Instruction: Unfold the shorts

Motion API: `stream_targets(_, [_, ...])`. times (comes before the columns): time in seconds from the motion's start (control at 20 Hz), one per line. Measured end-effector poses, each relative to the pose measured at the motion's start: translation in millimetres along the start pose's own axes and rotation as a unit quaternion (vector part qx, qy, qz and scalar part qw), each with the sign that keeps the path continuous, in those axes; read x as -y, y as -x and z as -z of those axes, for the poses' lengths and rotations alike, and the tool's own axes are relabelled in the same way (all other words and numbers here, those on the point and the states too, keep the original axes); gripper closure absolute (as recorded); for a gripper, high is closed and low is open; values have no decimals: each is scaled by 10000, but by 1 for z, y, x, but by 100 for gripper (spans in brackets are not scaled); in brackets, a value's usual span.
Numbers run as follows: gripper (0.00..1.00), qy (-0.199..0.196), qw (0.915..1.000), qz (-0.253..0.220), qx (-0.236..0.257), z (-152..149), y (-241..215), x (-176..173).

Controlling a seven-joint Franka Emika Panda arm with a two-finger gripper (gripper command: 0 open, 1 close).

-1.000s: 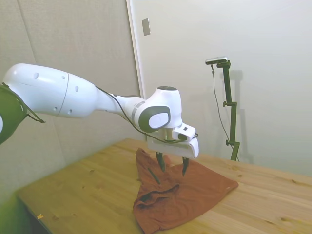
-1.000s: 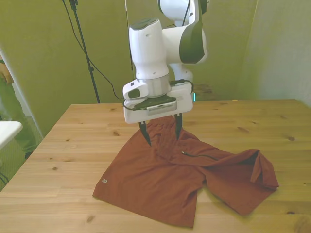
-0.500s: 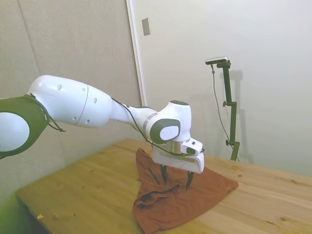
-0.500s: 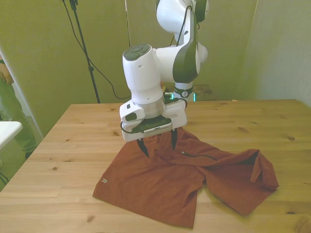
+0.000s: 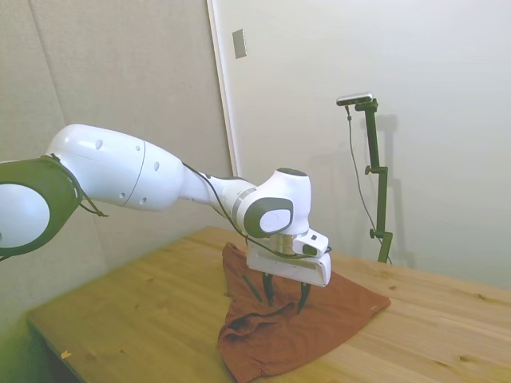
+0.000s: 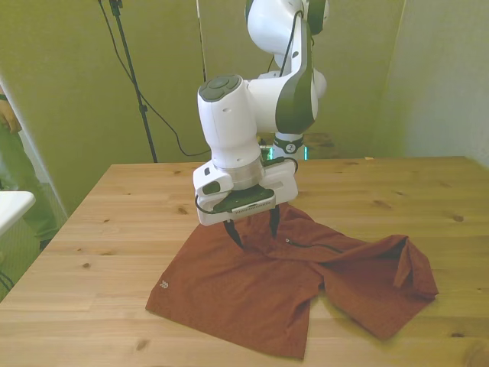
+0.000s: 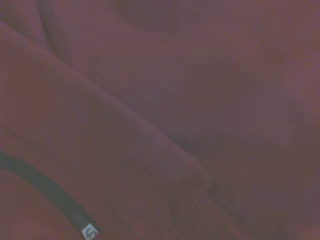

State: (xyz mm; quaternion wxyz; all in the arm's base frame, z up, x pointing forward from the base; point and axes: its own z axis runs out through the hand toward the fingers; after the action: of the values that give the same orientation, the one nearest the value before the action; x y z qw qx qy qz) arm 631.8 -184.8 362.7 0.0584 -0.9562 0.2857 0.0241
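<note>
The rust-brown shorts lie crumpled on the wooden table, one leg spread flat toward the front view's left. The other side is bunched and folded over at the front view's right. A thin dark zipper runs across the middle. My gripper points down with its dark fingers open, the tips at or just above the fabric near the zipper's end. From the side, the gripper hovers over the middle of the shorts. Up close, the wrist view is filled with folds of the shorts and a stretch of zipper.
Bare wood surrounds the garment, with the table's front edge close to the shorts' hem. At the front view's far left stand a white object and part of a person's green sleeve, both off the table.
The gripper has come down from well above the shorts to the fabric. Its fingers stay open. The shorts have not moved.
</note>
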Motion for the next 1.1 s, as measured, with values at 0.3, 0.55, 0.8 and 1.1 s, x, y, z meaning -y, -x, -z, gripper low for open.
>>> stream_targets(0.3, [100,9,10000,2,34,-7,2,0])
stream_targets(0.55, [100,1,10000,-2,43,-8,3,1])
stream_targets(0.8, [100,-16,10000,9,7,-6,3,3])
stream_targets(1.1, [100,-126,9994,100,-299,18,18,11])
